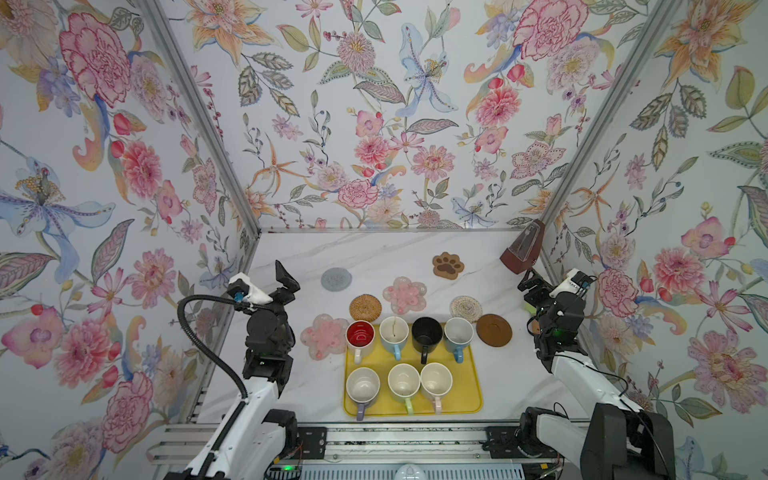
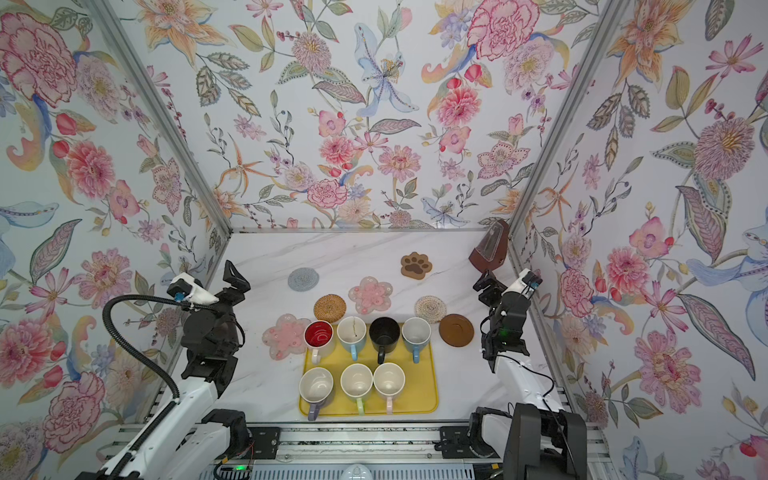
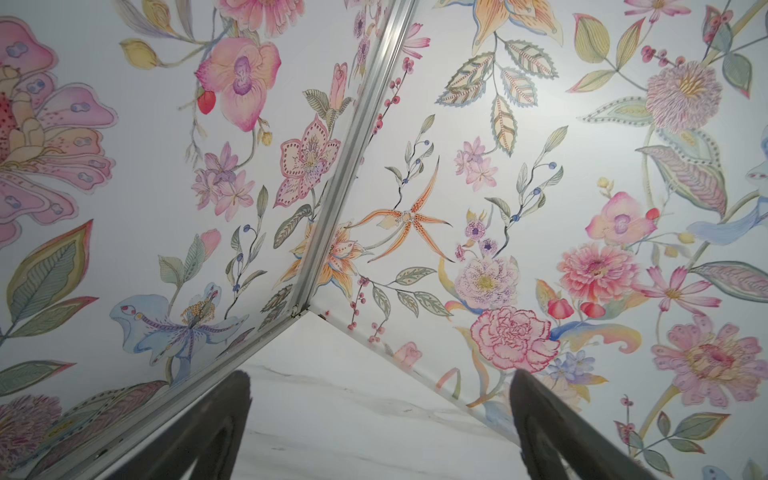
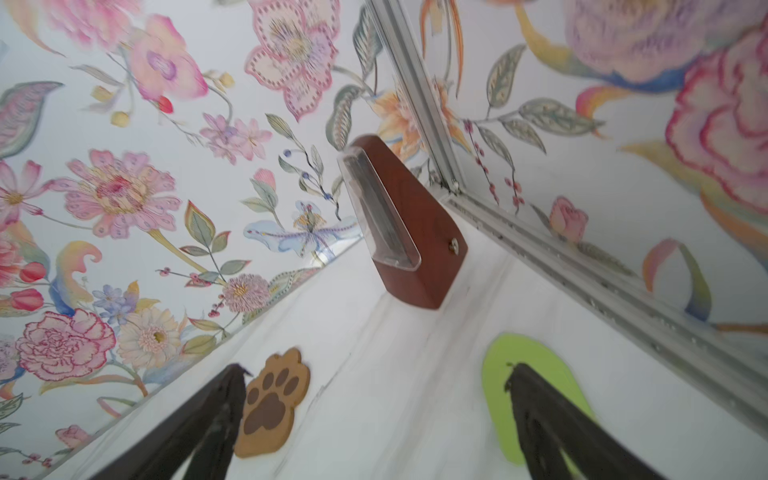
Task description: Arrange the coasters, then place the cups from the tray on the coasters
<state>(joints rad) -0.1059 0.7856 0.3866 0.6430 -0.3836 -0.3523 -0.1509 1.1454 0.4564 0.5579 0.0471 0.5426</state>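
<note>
In both top views the left gripper [image 1: 289, 277] hangs left of centre, jaws spread wide and empty; its wrist view shows only bare marble table [image 3: 353, 415] between the fingers. Just right of it a pink flower coaster [image 1: 325, 336] lies beside the upper-left corner of the yellow tray [image 1: 471, 395], at lower centre.

All seven cups stand on the tray:
- Upper row: white cup with red inside [image 1: 360, 335], light blue cup [image 1: 393, 330], black cup [image 1: 427, 332], blue cup [image 1: 458, 332].
- Lower row: purple cup [image 1: 363, 384], green cup [image 1: 403, 381], pink cup [image 1: 436, 380].

Above the tray lie the grey woven coaster [image 1: 336, 279], tan rattan coaster [image 1: 365, 307], second pink flower coaster [image 1: 404, 294], paw coaster [image 1: 448, 265] and beige woven coaster [image 1: 466, 308]. The dark-brown disc coaster [image 1: 493, 329] lies off the tray's upper-right corner.

At right, below the metronome [image 1: 523, 249], the right gripper [image 1: 530, 282] is released and empty, above a green coaster [image 4: 523, 349].
</note>
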